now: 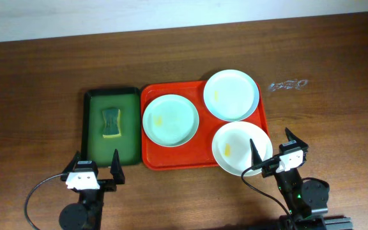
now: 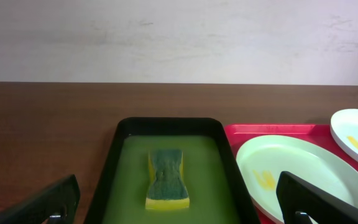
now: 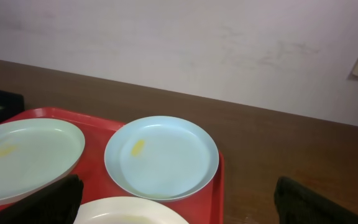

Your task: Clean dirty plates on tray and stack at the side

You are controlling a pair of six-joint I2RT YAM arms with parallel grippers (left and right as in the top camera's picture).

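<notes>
Three dirty plates lie on the red tray [image 1: 152, 160]: a left plate [image 1: 170, 119], a back right plate [image 1: 230, 94] and a front right plate [image 1: 235, 149], each with a small yellow smear. The front right plate overhangs the tray's front right corner. My left gripper [image 1: 89, 169] is open and empty in front of the dark green tray [image 1: 94, 153]. My right gripper [image 1: 275, 152] is open and empty just right of the front right plate. The left wrist view shows the left plate [image 2: 303, 180]. The right wrist view shows the back right plate [image 3: 161, 155].
The dark green tray holds a green and yellow sponge [image 1: 111, 122], seen also in the left wrist view [image 2: 167, 179]. A pale smudge [image 1: 287, 84] marks the wooden table right of the red tray. A light wall runs along the table's far edge.
</notes>
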